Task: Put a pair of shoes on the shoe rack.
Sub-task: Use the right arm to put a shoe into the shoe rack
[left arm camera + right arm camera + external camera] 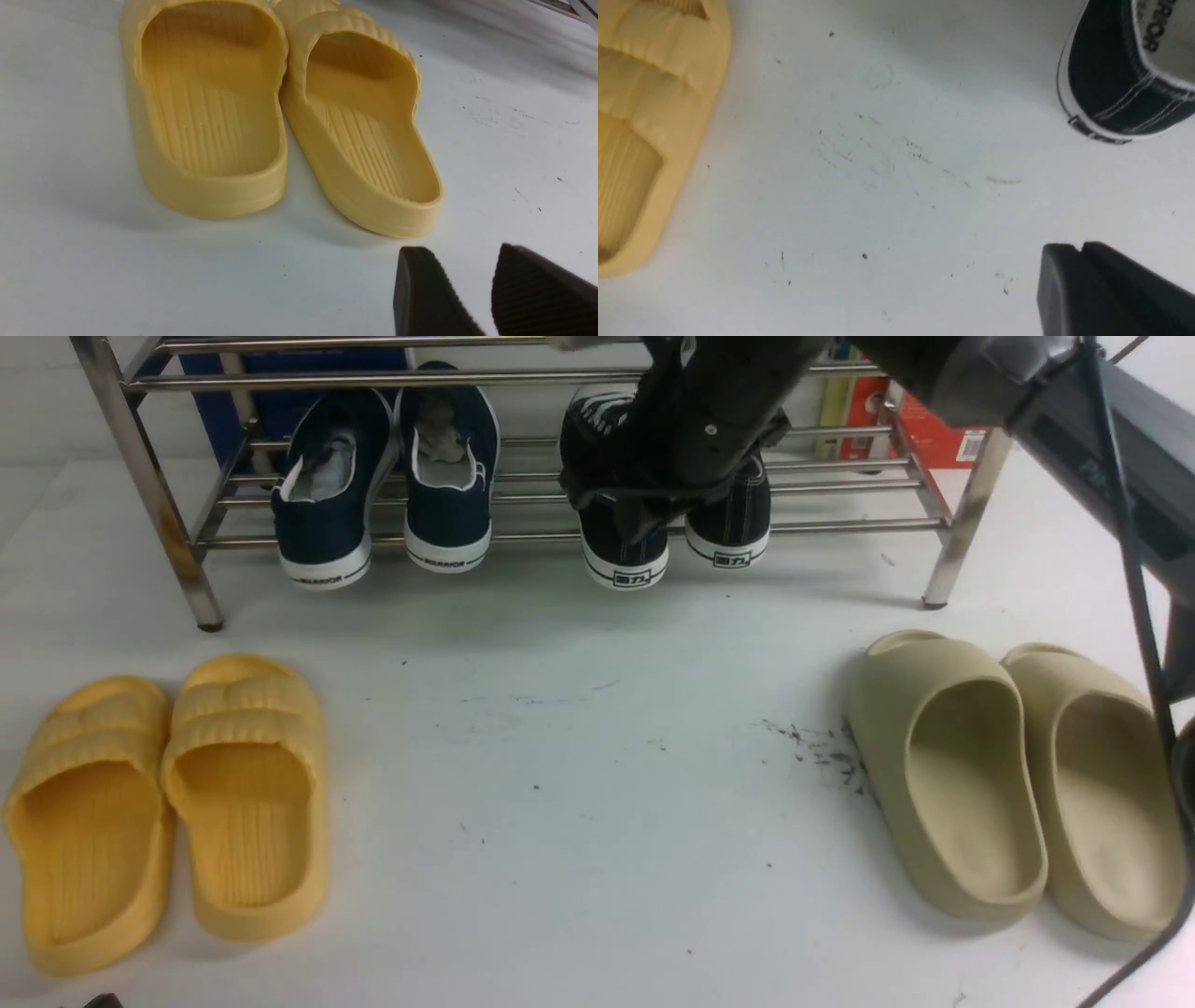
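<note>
Pair of shoes point(728, 523) on shoe rack point(140, 457) bars, right end; right gripper point(1080, 254) closed, empty; left gripper point(467, 284) open; best withdrawn clear of heels

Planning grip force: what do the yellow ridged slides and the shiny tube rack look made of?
Yellow ridged slides: probably moulded foam, matte, thick one-piece walls. Shiny tube rack: seemingly polished steel, bars gleam, brownish patch on one leg.
</note>
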Motion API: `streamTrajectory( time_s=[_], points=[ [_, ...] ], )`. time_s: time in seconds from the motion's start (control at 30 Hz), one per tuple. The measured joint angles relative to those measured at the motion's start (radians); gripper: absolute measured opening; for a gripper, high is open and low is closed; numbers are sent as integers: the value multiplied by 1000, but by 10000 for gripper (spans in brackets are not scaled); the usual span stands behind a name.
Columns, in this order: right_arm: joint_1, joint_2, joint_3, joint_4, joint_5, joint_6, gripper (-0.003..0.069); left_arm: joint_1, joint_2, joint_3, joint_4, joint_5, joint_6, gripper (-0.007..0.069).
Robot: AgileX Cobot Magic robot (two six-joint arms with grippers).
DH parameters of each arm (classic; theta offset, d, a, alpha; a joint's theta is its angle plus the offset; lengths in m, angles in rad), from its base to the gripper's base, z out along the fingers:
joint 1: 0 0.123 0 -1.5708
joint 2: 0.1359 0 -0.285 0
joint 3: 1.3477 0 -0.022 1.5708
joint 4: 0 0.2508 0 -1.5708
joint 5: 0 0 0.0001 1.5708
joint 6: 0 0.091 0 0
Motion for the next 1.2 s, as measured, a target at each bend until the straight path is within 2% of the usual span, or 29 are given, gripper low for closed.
streamTrajectory(
  time_s=[0.07,0.17,0.23,0.27,0.57,0.87,1.2],
  points=[
    [9,-2,70,0,0,0,8,0,0,0,0,0,0,238],
    [20,10,158,1,-6,1,5,0,0,0,0,0,0,238],
    [20,22,180,1,-34,4,5,0,0,0,0,0,0,238],
    [15,41,194,-11,-103,19,8,0,0,0,0,0,0,238],
    [-17,90,200,-82,-344,76,14,0,0,0,0,0,0,238],
    [-19,103,200,-115,-482,105,27,0,0,0,0,0,0,238],
    [-18,105,200,-166,-495,174,51,0,0,0,0,0,0,238]
  ],
)
